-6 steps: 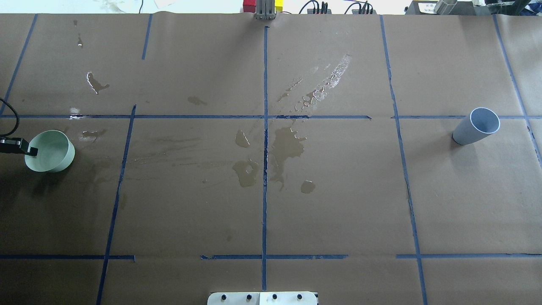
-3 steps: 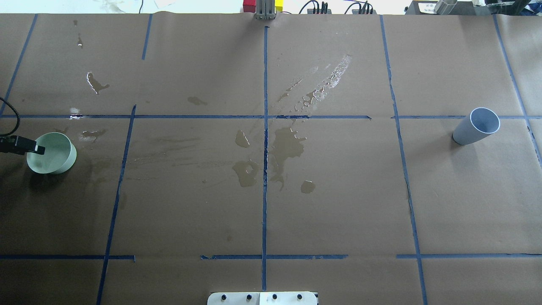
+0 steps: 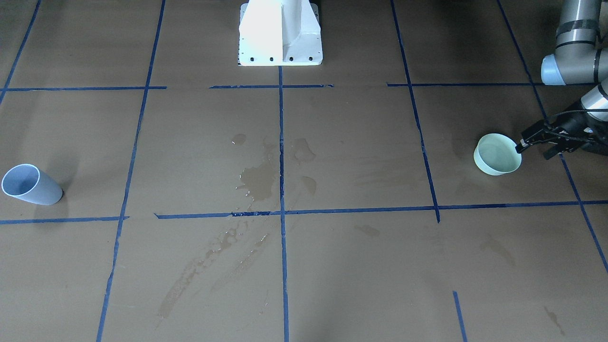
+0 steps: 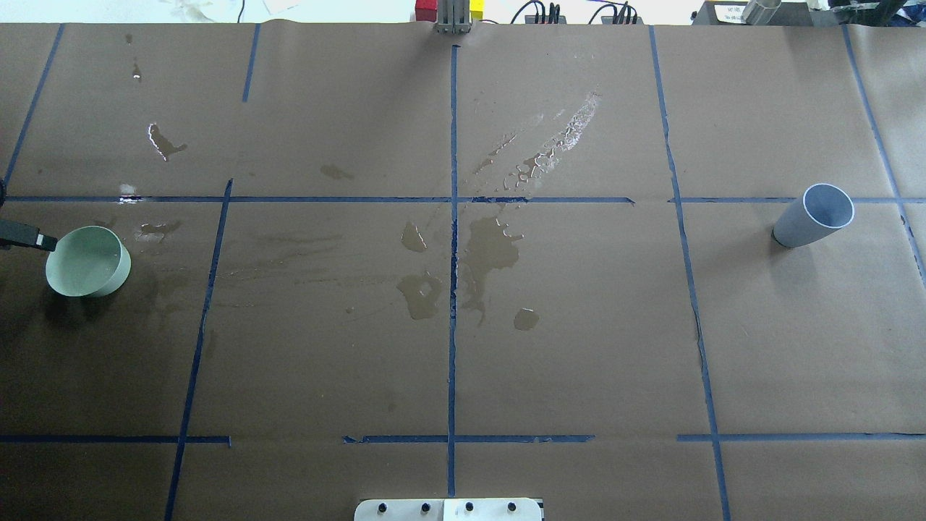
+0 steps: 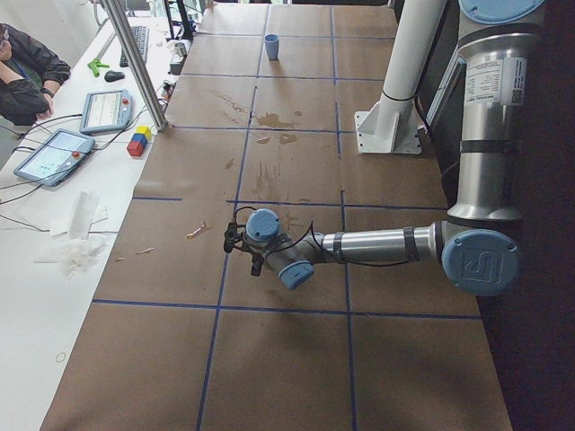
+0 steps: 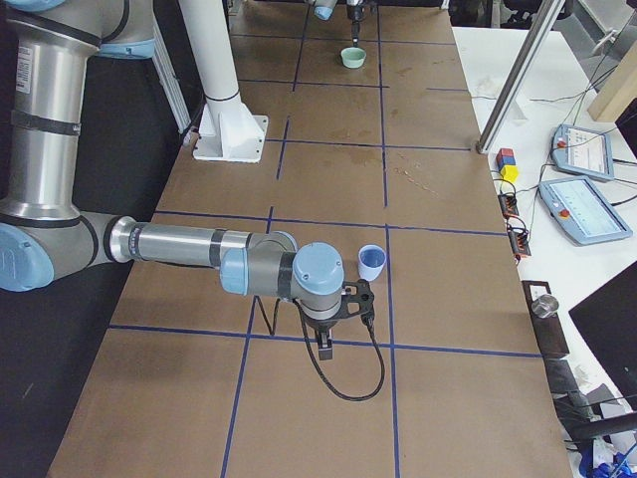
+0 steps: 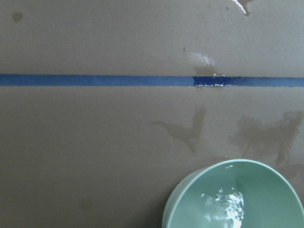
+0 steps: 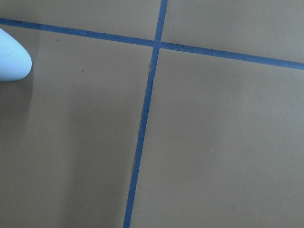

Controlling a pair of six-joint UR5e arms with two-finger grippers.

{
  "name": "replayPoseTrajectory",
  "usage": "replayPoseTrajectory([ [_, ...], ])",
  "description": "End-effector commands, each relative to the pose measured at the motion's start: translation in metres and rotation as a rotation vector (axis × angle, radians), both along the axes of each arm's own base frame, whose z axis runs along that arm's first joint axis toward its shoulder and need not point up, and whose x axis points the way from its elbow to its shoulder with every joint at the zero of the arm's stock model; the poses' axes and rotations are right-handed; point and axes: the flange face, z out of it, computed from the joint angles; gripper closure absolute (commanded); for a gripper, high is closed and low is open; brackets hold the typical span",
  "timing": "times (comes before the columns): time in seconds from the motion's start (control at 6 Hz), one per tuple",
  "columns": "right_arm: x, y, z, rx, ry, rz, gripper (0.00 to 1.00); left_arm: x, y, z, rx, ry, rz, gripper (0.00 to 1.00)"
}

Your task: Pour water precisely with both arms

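Nothing is pouring at this moment. The water (image 7: 223, 209) lies as a glinting pool in the bottom of the green bowl (image 4: 88, 260), which stands at the left end of the desk (image 4: 579, 347). The blue cup (image 4: 814, 217) stands at the right end, well apart from it. Whether the cup holds anything cannot be told.

The left pincer (image 3: 536, 146) sits just beside the bowl's left rim with its fingers spread, holding nothing. The right pincer (image 6: 328, 344) hangs high over the desk near the cup, a little nearer the robot. It shows only from the side, but it is open.

Wet patches (image 4: 492, 246) mark the middle of the desk, between the two vessels.

Neither vessel is lifted or gripped, so either a pour is over and both have been put down, or one is yet to begin. In the second case everything is left: grasp both, bring them together and tip carefully.
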Motion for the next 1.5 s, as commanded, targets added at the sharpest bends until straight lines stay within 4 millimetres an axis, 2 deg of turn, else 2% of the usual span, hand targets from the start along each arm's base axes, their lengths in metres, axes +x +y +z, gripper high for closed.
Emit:
replayPoseTrajectory([
  [0.0,0.000,0.000,0.000,0.002,-0.001,0.001,0.00,-0.057,-0.019,-0.026,0.064,-0.104,0.048,0.00],
  [0.17,0.000,0.000,0.000,0.001,-0.002,0.002,0.00,-0.095,-0.022,-0.046,0.086,-0.165,0.089,0.00],
  [0.33,0.000,0.000,-0.001,0.001,-0.003,0.002,0.00,-0.134,-0.018,-0.047,0.077,-0.213,0.134,0.00],
  [0.5,0.000,0.000,-0.001,0.001,-0.003,0.002,0.00,-0.175,-0.009,-0.032,0.021,-0.232,0.144,0.00],
  [0.67,0.000,0.000,-0.001,0.001,-0.005,0.001,0.00,-0.200,-0.003,-0.022,-0.021,-0.233,0.125,0.00],
  [0.83,0.000,0.000,-0.001,-0.001,-0.006,0.001,0.00,-0.217,0.013,0.001,-0.086,-0.227,0.098,0.00],
  [1.0,-0.001,0.000,0.000,-0.002,-0.005,0.000,0.00,-0.217,0.029,0.012,-0.108,-0.231,0.099,0.00],
  [1.33,-0.001,0.000,-0.001,0.002,-0.011,0.000,0.00,-0.217,0.040,0.021,-0.131,-0.237,0.097,0.00],
])
